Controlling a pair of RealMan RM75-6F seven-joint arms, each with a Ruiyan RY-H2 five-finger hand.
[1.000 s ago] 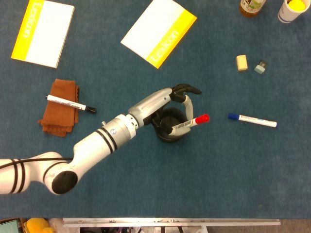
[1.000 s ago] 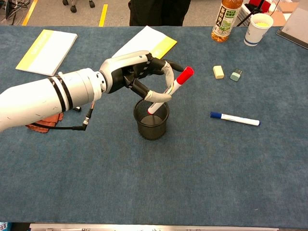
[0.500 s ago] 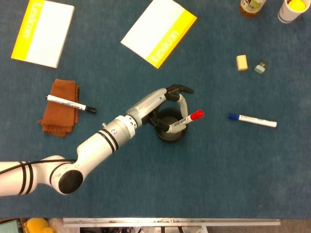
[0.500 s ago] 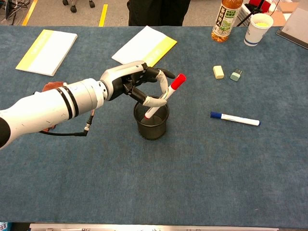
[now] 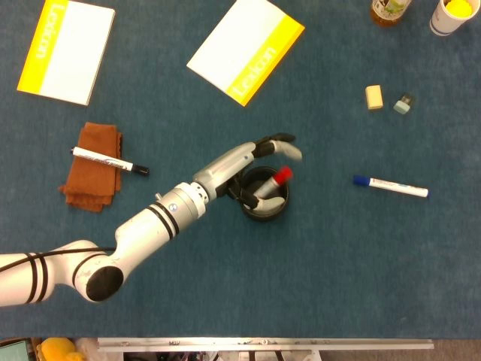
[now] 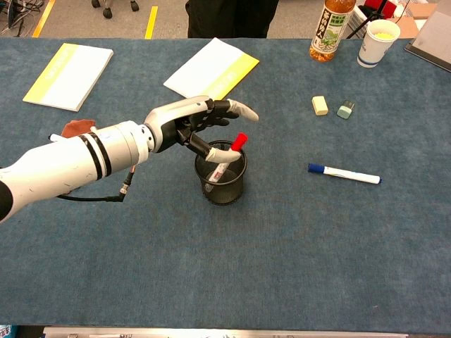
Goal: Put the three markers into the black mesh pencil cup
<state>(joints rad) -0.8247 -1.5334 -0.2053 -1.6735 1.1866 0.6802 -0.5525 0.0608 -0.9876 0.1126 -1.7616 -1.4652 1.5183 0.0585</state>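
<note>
The black mesh pencil cup (image 5: 263,213) (image 6: 224,187) stands mid-table. A red-capped marker (image 5: 279,177) (image 6: 237,142) leans inside it, cap sticking above the rim. My left hand (image 5: 254,155) (image 6: 203,124) hovers over the cup's far-left rim, fingers spread, thumb close beside the marker but not gripping it. The blue-capped marker (image 5: 391,186) (image 6: 344,174) lies on the cloth-covered table to the right of the cup. Far to the left, the black-capped marker (image 5: 109,160) lies across a brown cloth (image 5: 92,171); my forearm mostly hides it in the chest view. My right hand is not visible.
Two white-and-yellow notebooks (image 5: 66,49) (image 5: 246,48) lie at the back left and back centre. A yellow eraser (image 5: 373,97) and a small grey-green sharpener (image 5: 403,104) sit back right. A bottle (image 6: 332,29) and paper cup (image 6: 378,33) stand at the far right edge.
The red-capped marker has slid out of my left hand down into the cup. The fingers have spread apart, and the hand has sunk slightly toward the cup.
</note>
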